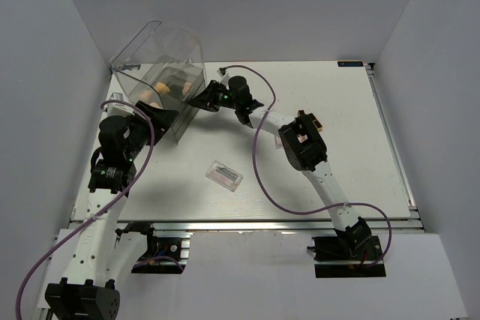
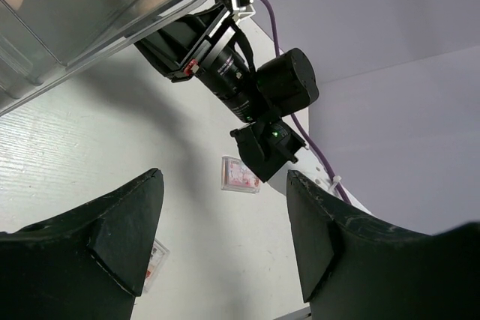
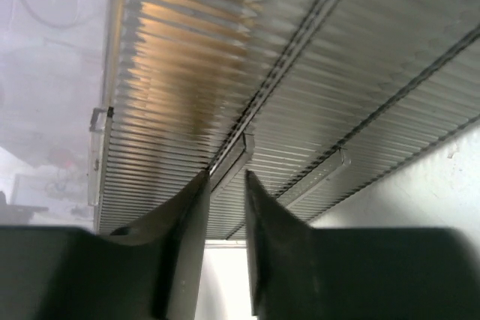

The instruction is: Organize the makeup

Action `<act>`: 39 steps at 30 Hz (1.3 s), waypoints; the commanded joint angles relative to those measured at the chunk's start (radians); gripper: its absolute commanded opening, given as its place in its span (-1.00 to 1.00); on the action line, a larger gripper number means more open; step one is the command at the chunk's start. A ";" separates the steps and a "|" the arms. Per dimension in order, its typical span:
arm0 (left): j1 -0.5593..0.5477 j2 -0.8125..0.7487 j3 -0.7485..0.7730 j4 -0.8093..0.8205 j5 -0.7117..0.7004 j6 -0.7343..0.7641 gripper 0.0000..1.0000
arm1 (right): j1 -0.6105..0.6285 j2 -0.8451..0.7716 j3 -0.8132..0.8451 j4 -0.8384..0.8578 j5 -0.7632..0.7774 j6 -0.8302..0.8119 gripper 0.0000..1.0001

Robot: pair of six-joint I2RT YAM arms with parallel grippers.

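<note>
one white table, grey walls; palette mid-table; left claw apart; right claw: cannot tell if clamped.

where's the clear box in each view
top external: box at upper left.
left wrist: top left corner.
right wrist: its ribbed front fills most of the frame.
shared landmark: right gripper at the box's front, seen in all three.
</note>
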 commanded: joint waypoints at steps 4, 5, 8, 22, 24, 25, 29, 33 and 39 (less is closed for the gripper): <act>-0.004 -0.009 -0.005 0.013 0.009 -0.012 0.51 | 0.011 0.002 0.021 0.058 0.040 0.021 -1.00; -0.004 -0.009 -0.005 0.013 0.009 -0.014 0.51 | 0.011 -0.007 0.014 0.070 0.038 0.023 -1.00; -0.004 -0.007 -0.004 0.019 0.012 -0.012 0.51 | 0.006 -0.028 -0.038 0.098 0.035 0.030 -1.00; -0.004 -0.016 -0.065 0.030 0.098 0.041 0.51 | -0.099 -0.311 -0.577 0.314 -0.064 0.017 -1.00; -0.004 -0.012 -0.070 0.022 0.110 0.055 0.51 | -0.112 -0.328 -0.613 0.325 -0.089 0.012 -1.00; -0.004 -0.009 -0.068 0.016 0.116 0.063 0.51 | -0.112 -0.334 -0.620 0.323 -0.094 0.001 -1.00; -0.004 0.005 -0.065 -0.021 0.152 0.106 0.52 | -0.118 -0.342 -0.620 0.314 -0.124 -0.029 -0.91; -0.006 0.010 -0.071 -0.078 0.187 0.141 0.56 | -0.127 -0.341 -0.594 0.293 -0.228 -0.065 0.00; -0.131 0.017 -0.094 -0.179 0.106 0.124 0.75 | -0.179 -0.472 -0.647 -0.048 -0.290 -0.372 0.42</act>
